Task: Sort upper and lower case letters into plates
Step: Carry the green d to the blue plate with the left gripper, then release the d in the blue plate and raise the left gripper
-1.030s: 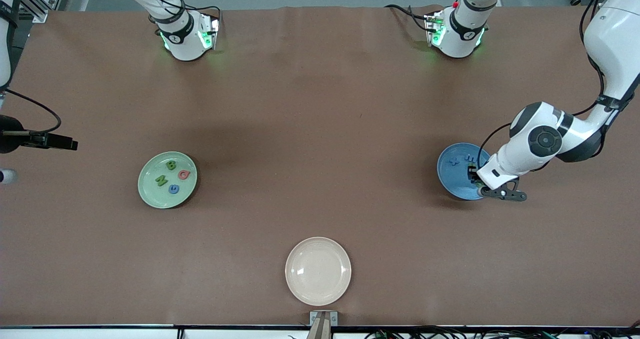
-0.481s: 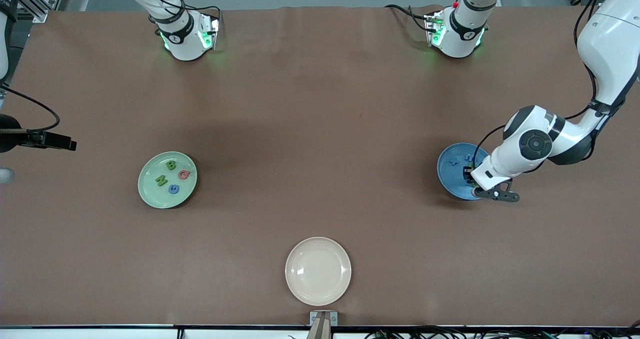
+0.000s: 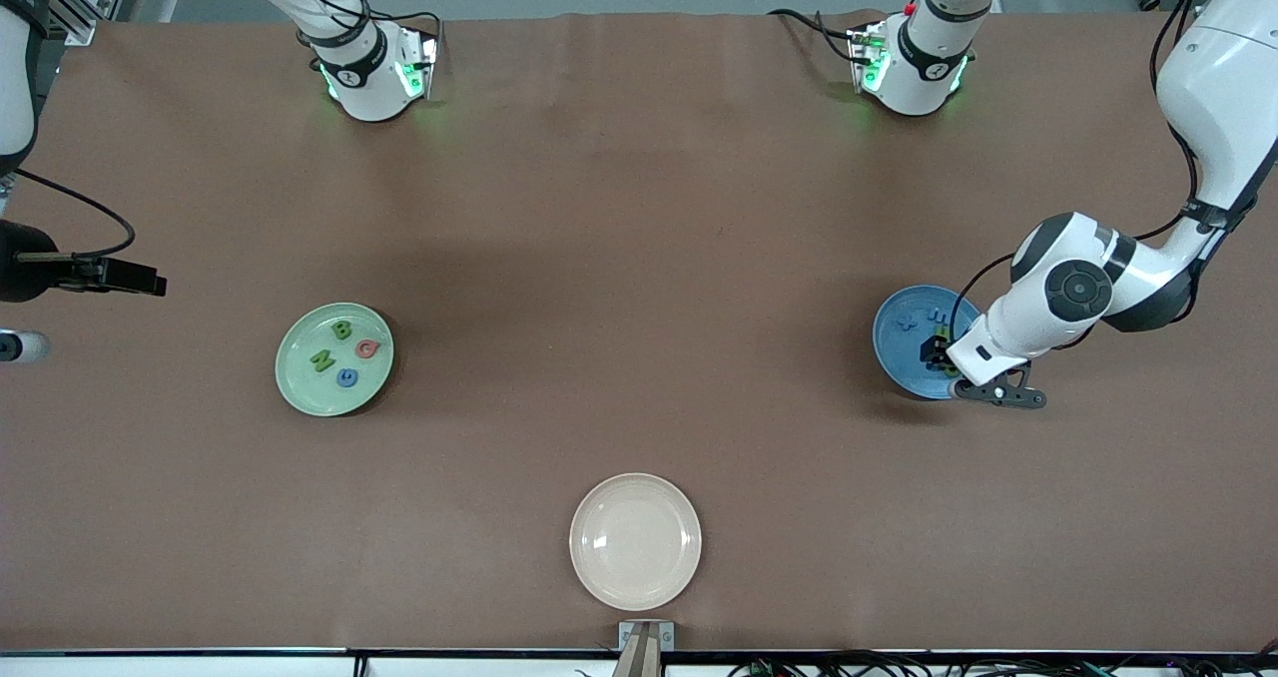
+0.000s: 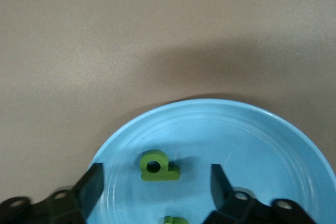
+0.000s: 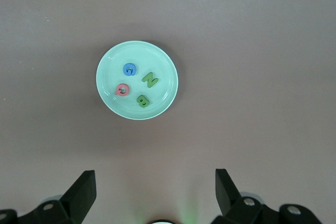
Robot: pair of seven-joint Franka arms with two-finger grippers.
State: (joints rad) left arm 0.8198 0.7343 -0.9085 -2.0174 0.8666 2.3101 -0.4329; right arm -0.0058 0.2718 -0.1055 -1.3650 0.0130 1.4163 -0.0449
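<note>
Green p (image 4: 157, 166) between spread left hand (image 4: 157, 182)

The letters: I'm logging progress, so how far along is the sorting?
Nearly done, it seems. The pale green plate holds four capitals: B, N, a pink letter and a blue one. The left hand is open over the blue plate, a green p lying between its fingers. The cream plate is bare. The right hand waits, open.

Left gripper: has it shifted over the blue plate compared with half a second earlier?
No. The left gripper has barely moved over the blue plate, fingers open over the green letter.
</note>
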